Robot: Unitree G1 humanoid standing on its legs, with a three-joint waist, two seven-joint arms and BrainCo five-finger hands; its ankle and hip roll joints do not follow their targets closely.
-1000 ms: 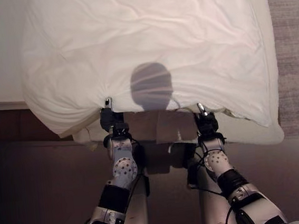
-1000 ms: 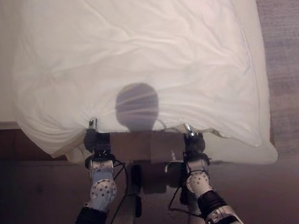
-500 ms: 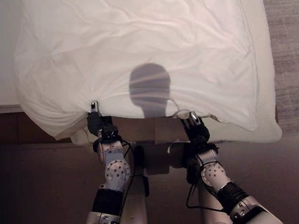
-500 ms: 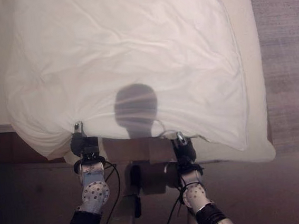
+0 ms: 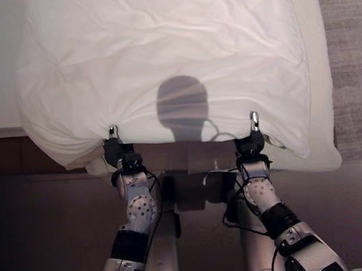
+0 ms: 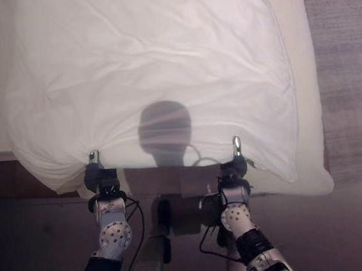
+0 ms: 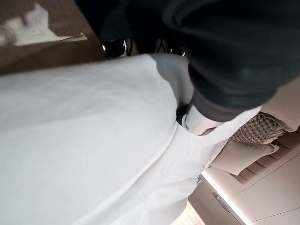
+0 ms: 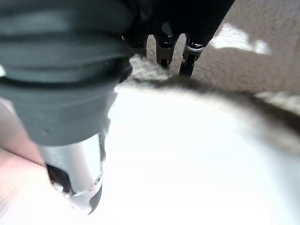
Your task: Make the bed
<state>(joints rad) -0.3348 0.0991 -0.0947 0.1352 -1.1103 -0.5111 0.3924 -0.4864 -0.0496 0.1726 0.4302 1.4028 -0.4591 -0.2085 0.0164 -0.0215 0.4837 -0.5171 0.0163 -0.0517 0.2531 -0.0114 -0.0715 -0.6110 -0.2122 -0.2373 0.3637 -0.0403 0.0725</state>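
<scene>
We grip the crumpled white duvet's [image 5: 160,54] near edge in left hand [image 5: 113,148], with right hand [image 5: 252,138] open at the edge, spaced apart to spread it evenly over the white mattress [image 5: 324,122].

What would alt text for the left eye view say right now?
The robot's left hand, with the right hand open, pinches the near edge of a white duvet that covers the bed. Grey carpet lies along the bed's right side.
</scene>
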